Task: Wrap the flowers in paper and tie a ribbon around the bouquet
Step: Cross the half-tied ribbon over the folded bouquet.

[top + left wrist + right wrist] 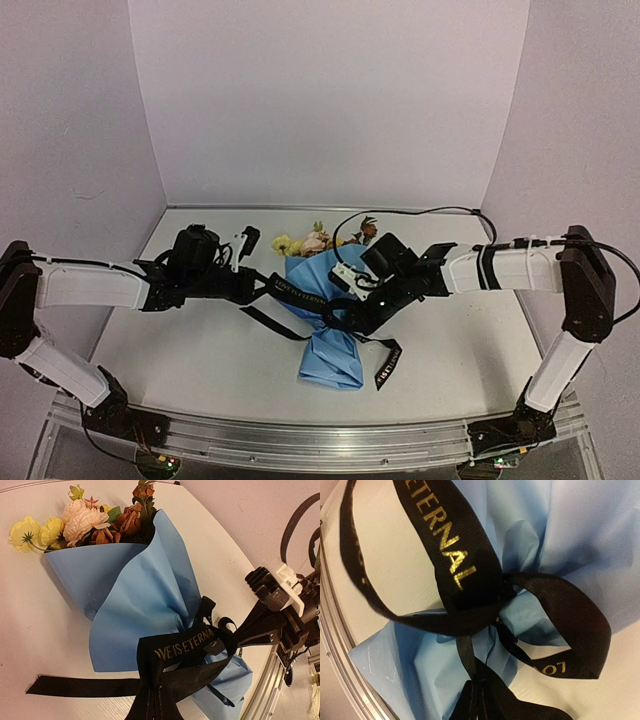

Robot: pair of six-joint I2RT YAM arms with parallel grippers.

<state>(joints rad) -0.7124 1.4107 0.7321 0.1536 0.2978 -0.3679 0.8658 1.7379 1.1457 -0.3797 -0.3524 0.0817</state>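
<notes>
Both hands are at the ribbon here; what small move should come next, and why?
Probably pull the left hand and right hand gently apart. Each is shut on a strand of the ribbon, and the crossing at the narrow waist of the bouquet looks loose, with open loops standing off the paper. Tension should snug it.

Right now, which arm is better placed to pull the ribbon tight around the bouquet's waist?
Probably right: the right gripper is shut on the ribbon at the narrow waist of the bouquet. The left gripper pinches the ribbon too, but off to one side.
</notes>
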